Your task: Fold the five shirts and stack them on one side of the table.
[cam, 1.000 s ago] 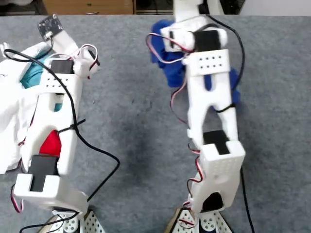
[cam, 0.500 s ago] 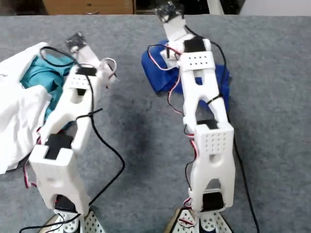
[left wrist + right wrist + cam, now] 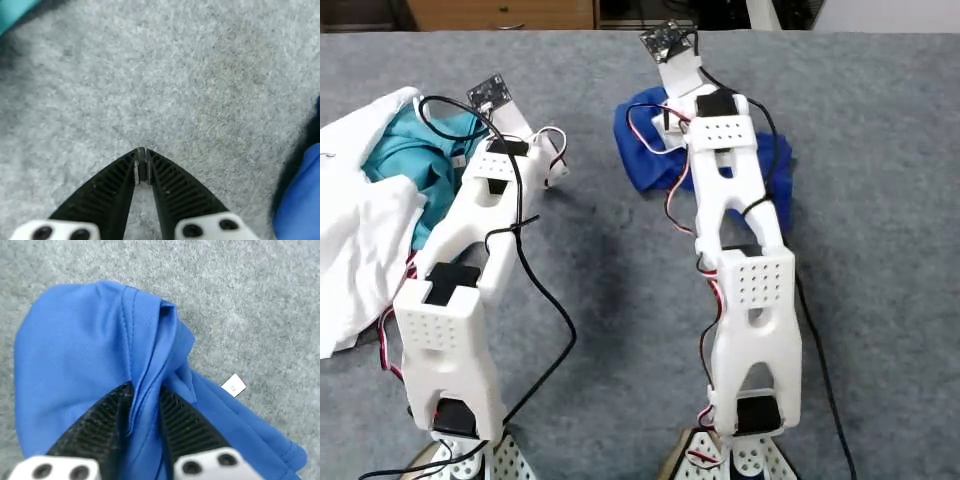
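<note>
A crumpled blue shirt lies at the far middle of the grey table. My right gripper is shut on a raised fold of this blue shirt; a white tag shows beside it. My left gripper is shut with nothing in it, just above bare table between a teal shirt and the blue shirt's edge. At the far left, a white shirt and the teal shirt lie in a loose heap.
The left arm stretches along the heap's right side, partly over it. The right arm covers the blue shirt's middle. Bare table lies between the arms and to the right of the right arm. Wooden furniture stands beyond the far edge.
Both arms have come down from a raised, folded pose. The left arm has swung right, off the heap. The blue shirt now lies wider and lower on the table.
</note>
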Available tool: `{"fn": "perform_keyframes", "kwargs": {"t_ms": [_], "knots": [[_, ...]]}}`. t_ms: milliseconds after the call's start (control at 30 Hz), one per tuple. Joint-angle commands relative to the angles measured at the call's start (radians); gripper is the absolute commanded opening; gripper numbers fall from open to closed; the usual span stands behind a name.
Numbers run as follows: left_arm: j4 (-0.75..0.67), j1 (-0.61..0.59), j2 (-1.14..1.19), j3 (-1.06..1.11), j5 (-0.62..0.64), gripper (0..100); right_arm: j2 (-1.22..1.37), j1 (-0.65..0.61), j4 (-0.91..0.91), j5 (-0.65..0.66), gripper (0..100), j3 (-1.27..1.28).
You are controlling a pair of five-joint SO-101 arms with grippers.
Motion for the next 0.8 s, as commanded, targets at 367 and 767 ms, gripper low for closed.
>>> {"fn": "perform_keyframes", "kwargs": {"t_ms": [367, 767], "knots": [[-0.006, 0.0, -0.01, -0.043, -0.068, 2, -0.007, 0.036, -0.021, -0.133, 9.7, -0.042], [-0.006, -0.006, -0.007, -0.048, -0.069, 2, -0.097, 0.064, 0.044, -0.164, 27.8, -0.05]]}}
